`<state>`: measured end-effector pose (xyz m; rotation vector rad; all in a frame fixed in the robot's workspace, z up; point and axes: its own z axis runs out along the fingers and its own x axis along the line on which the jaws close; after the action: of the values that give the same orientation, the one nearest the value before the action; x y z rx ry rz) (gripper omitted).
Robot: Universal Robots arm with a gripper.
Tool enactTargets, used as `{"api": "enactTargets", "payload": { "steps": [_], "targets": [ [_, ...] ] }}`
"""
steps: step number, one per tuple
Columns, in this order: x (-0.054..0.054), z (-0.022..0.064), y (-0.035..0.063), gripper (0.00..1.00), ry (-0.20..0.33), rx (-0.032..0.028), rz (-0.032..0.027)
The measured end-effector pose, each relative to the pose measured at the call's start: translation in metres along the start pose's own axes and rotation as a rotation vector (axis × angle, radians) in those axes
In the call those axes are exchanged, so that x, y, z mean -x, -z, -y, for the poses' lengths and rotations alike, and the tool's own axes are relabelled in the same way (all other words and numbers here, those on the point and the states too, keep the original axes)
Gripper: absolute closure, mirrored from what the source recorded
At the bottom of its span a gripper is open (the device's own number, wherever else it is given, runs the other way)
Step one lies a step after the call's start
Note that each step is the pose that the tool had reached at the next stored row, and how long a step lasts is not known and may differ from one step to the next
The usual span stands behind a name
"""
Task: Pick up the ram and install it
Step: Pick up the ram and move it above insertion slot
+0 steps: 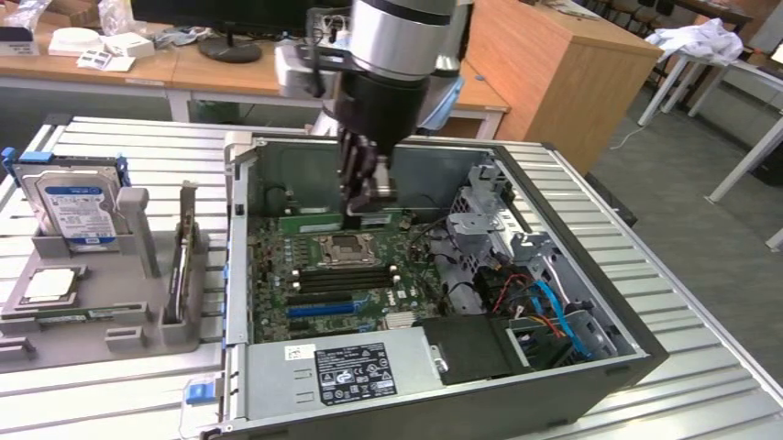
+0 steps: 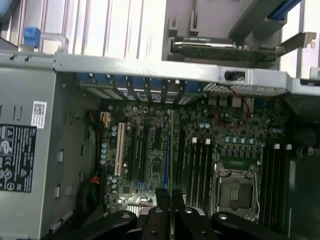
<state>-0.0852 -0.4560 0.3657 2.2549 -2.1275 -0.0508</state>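
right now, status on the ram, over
Gripper shut on ram, over motherboard beside processor socket. Seating unclear. Nothing seen blocking.

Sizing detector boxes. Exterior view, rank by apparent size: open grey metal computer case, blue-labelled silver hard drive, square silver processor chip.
1. Open grey metal computer case
2. Blue-labelled silver hard drive
3. Square silver processor chip

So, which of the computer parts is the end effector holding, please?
The ram, the thin green stick in the end effector inside the case; the hard drive and processor chip sit on the grey rack outside.
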Motion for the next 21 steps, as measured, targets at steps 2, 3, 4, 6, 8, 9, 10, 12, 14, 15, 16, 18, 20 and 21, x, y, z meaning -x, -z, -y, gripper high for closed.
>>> {"api": "enactTargets", "payload": {
  "steps": [2,3,4,6,8,9,10,12,14,15,16,18,20,21],
  "targets": [
    [-0.001,0.0093,0.0004,0.86,0.0,0.0,-0.0001],
    [-0.001,0.0138,0.0006,0.86,0.0,-0.0001,-0.0001],
    [-0.001,0.0183,0.0007,0.86,0.0,0.0,-0.0001],
    [-0.001,0.0274,0.0011,0.86,0.0,0.0,-0.0001],
    [-0.002,0.0363,0.0015,0.86,0.0,0.0,-0.0001],
    [-0.002,0.0401,0.0016,0.86,0.0,0.0,-0.0001],
    [-0.002,0.0424,0.0016,0.86,0.0,0.0,-0.0002],
    [0.005,0.0438,0.0012,0.86,0.0,0.0001,-0.0007],
    [0.014,0.0444,0.0004,0.86,0.0,0.0,-0.0011],
    [0.018,0.0446,0.0,0.86,0.0,0.0001,-0.0014],
    [0.022,0.0449,-0.0004,0.86,0.0,0.0001,-0.0015],
    [0.031,0.0455,-0.0012,0.86,0.0,0.0002,-0.002],
    [0.039,0.046,-0.002,0.86,0.0,0.0001,-0.0023],
    [0.043,0.0462,-0.0023,0.86,0.0,0.0002,-0.0027]
  ]
}}
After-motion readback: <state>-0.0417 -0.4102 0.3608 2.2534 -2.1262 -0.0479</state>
